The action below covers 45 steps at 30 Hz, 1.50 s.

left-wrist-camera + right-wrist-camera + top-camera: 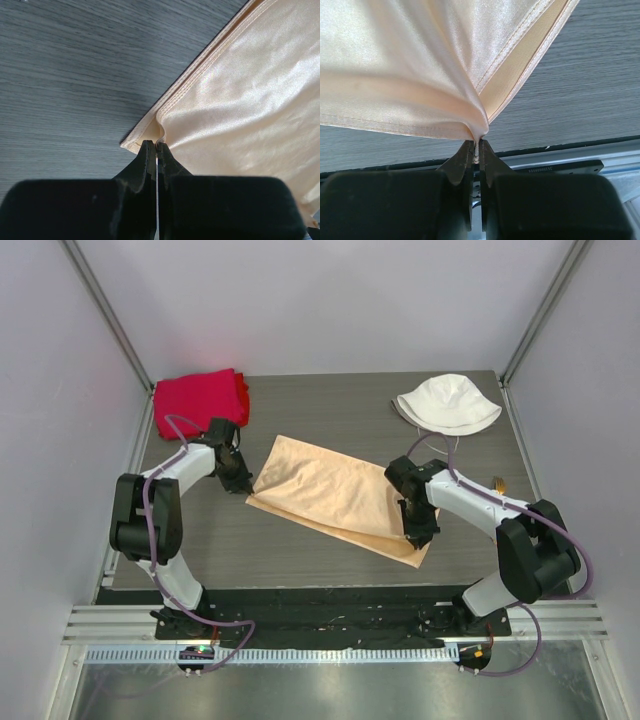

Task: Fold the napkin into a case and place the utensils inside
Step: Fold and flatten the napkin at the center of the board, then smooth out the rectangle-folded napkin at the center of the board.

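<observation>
The peach-tan satin napkin (330,495) lies folded over as a long slanted band on the dark table, top layer over bottom. My left gripper (243,486) is shut on its left corner; the left wrist view shows the jaws (156,146) pinching a thin top layer of the napkin (240,95) right at the hem. My right gripper (415,538) is shut on the near right corner; the right wrist view shows the napkin (420,60) bunched into the closed tips (479,146) and lifted slightly. The white spoon-like utensil is out of view.
A thick red cloth (198,400) lies at the back left. A white bucket hat (447,402) lies at the back right. A small gold-coloured object (497,482) shows behind the right arm. The table's front edge and black rail (560,150) are just beyond the right gripper.
</observation>
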### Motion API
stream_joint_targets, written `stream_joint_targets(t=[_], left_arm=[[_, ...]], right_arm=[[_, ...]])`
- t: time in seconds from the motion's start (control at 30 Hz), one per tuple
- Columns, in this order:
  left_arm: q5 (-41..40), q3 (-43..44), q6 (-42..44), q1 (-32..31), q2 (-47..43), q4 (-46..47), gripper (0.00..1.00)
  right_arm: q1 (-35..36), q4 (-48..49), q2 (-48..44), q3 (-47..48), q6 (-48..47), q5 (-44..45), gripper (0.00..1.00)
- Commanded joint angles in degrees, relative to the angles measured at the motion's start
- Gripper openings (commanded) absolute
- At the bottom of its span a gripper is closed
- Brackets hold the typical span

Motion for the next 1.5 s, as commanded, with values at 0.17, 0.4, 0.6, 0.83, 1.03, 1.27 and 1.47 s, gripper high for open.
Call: stream_joint_targets(t=[0.17, 0.4, 0.6, 0.83, 1.03, 1.27, 1.47], left_arm=[[-0.8, -0.4, 1.3, 0.4, -0.1, 0.2, 0.05], [-3.6, 3.1, 2.6, 0.4, -4.5, -3.4, 0.52], [-1.8, 3.3, 1.5, -0.7, -8.7, -3.4, 0.58], [5.6, 1.9, -1.2, -4.2, -5.9, 0.7, 0.32], [4.3, 0.5, -1.4, -4.2, -2.2, 2.3, 0.13], [0.8, -2.0, -0.7, -4.2, 0.6, 2.9, 0.10], [-2.5, -3.3, -1.6, -4.1, 2.1, 3.0, 0.09]], right_arm=[[0.5, 0.9, 0.7, -0.5, 1.2, 0.8, 0.18], [0.4, -0.5, -2.1, 1.1, 2.0, -0.6, 0.64], [0.3, -0.5, -6.3, 3.1, 3.2, -4.7, 0.82], [-0.2, -2.0, -11.3, 3.9, 3.3, -4.5, 0.87], [-0.5, 8.9, -7.0, -1.5, 5.1, -9.2, 0.60], [-3.2, 11.2, -7.6, -8.5, 8.8, -6.3, 0.32], [-4.6, 12.5, -9.5, -14.9, 13.9, -2.3, 0.29]])
